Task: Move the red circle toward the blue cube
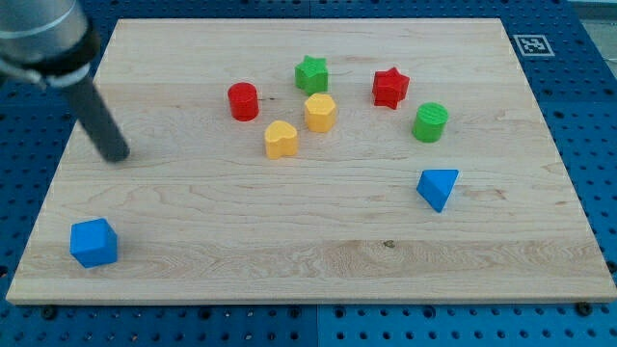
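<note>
The red circle (pixel 243 101) stands on the wooden board (pixel 318 241) in the upper middle-left. The blue cube (pixel 93 242) sits near the board's bottom left corner, far below and left of the red circle. My tip (pixel 116 154) rests on the board at the left side, well left of and a little below the red circle, and above the blue cube. It touches no block.
A green star (pixel 311 73), red star (pixel 390 88), green cylinder (pixel 430 122), yellow hexagon (pixel 320 113) and yellow heart-shaped block (pixel 281 140) cluster right of the red circle. A blue triangle (pixel 439 187) lies at the right. A marker tag (pixel 531 44) sits off the top right corner.
</note>
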Motion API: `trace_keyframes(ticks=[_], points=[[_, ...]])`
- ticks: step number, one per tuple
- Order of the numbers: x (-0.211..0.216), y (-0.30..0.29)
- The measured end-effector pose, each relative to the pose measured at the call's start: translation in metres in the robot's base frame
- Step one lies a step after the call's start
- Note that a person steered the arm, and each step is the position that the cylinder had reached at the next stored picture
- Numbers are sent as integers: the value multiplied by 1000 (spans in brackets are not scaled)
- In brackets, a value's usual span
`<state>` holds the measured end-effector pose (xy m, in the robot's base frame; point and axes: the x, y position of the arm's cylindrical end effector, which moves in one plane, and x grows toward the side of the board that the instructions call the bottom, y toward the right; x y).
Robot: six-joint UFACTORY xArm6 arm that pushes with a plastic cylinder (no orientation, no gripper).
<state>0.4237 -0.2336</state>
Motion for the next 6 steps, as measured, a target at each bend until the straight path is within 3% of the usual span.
trace_keyframes(ticks=[1,2,3,6], points=[[-67,10],[-86,85],[-86,142],[-21,155]])
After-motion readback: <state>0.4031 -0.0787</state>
